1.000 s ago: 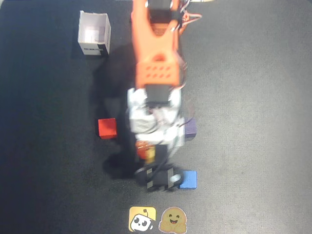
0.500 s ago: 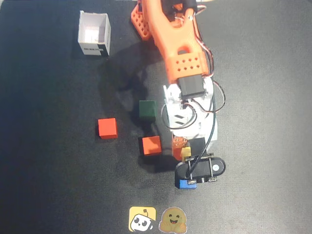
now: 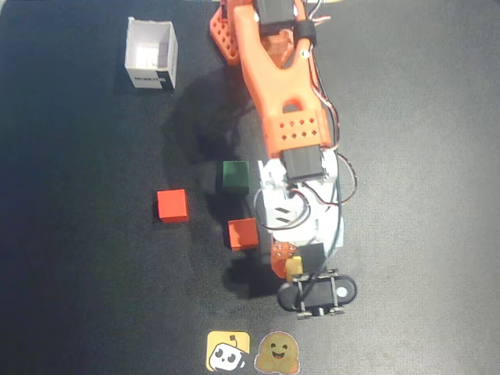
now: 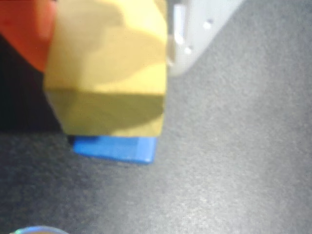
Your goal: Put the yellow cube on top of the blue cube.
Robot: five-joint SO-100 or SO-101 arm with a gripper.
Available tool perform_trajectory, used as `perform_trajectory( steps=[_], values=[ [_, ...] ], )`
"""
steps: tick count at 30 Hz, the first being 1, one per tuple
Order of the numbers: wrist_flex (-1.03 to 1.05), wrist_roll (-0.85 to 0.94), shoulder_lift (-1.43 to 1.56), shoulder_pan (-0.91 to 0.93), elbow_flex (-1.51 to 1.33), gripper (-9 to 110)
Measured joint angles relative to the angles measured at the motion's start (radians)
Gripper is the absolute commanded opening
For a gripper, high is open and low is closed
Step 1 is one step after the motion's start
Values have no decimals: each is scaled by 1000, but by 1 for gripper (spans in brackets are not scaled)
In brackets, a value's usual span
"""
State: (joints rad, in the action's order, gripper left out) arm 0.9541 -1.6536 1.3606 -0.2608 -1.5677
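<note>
One matte yellow cube (image 4: 109, 68) (shadow-mottled), clamped between the gripper (image 4: 109, 53) jaws, covers most of the blue cube (image 4: 117, 147)

Matte yellow cube (image 4: 109, 68); table (image 4: 234, 161) seemingly finely textured.

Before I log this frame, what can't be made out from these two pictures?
- Small matte blue cube: hidden under the arm overhead; in the wrist view the bright-yellow cube covers all but one edge.
- Contact between the cubes: blurred close-up, cannot tell.
- Gripper: overhead, only a sliver of yellow shows; the wrist partly hides its fingers.
- Orange shape: cut off by the wrist view's edge.
</note>
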Motion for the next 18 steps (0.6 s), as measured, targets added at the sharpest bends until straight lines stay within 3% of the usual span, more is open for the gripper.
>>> perform_trajectory(
  steps=[18],
  values=[
    [-11,3,-66,12,26,3]
  ],
)
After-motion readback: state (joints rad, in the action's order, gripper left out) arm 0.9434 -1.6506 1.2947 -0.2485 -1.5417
